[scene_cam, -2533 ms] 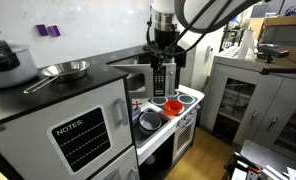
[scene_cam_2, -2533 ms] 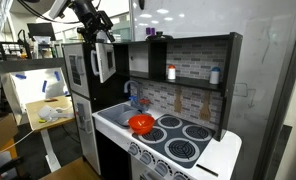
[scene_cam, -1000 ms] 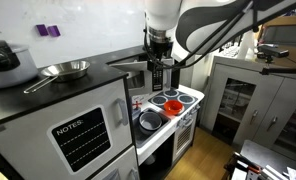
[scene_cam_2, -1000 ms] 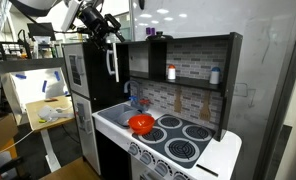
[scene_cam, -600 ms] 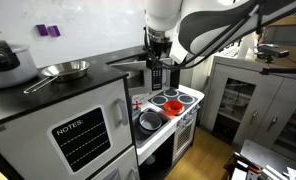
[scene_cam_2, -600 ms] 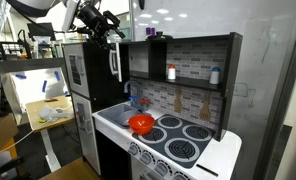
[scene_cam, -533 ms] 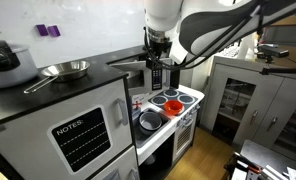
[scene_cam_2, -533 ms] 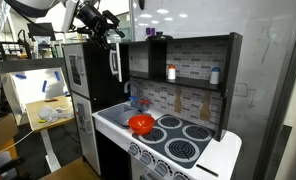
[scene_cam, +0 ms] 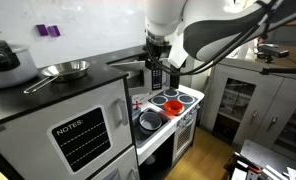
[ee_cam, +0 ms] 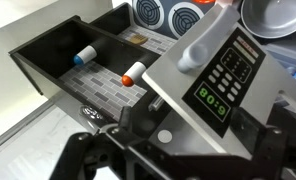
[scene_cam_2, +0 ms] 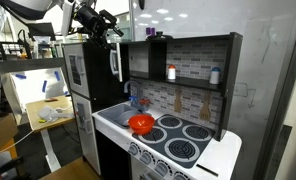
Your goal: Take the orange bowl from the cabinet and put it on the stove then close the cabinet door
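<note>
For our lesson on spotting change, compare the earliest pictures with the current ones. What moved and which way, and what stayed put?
The hand moved with the small white cabinet door as it swung from wide open toward shut. The door now shows nearly edge-on, and whether it is fully closed cannot be told. Most of the swing came early, with hardly any in the last second. The orange bowl stayed where it was on the stove.

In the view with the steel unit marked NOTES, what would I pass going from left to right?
dark pot → metal pan → gripper → orange bowl → grey glass-door cabinet
</note>
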Action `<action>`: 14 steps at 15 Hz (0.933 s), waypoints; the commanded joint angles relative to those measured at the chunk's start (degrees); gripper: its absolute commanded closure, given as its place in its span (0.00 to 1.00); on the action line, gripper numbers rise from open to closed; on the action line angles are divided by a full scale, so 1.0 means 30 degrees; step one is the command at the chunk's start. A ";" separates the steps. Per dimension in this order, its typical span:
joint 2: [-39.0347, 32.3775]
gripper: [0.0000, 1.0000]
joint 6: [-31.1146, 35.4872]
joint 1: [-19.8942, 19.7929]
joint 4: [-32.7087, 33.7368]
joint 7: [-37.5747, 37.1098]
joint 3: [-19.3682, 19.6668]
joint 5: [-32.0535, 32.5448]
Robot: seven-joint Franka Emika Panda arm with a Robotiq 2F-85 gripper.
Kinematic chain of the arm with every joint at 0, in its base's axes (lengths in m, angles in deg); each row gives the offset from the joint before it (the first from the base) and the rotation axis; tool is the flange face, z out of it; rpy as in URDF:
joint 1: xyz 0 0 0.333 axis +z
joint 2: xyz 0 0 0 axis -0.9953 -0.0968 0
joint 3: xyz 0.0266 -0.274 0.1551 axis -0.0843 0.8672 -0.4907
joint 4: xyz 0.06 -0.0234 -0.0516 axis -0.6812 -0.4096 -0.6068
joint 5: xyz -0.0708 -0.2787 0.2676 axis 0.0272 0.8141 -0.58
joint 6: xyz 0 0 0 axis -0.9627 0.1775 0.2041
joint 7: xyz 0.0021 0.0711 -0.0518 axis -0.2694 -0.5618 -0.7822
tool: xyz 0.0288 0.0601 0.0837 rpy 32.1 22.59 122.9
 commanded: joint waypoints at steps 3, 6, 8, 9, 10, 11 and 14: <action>0.0138 0.00 0.0283 -0.0017 -0.0404 -0.1446 0.0002 0.1863; -0.0026 0.00 0.0274 0.0044 -0.0426 -0.1882 0.0038 0.2651; -0.0172 0.00 0.0313 0.0080 -0.0383 -0.2146 0.0084 0.3180; -0.0255 0.00 0.0326 0.0101 -0.0345 -0.2271 0.0112 0.3436; -0.0318 0.00 0.0359 0.0133 -0.0321 -0.2344 0.0150 0.3620; -0.0405 0.00 0.0373 0.0144 -0.0258 -0.2426 0.0178 0.3853; -0.0620 0.00 0.0417 0.0161 -0.0105 -0.2731 0.0280 0.4540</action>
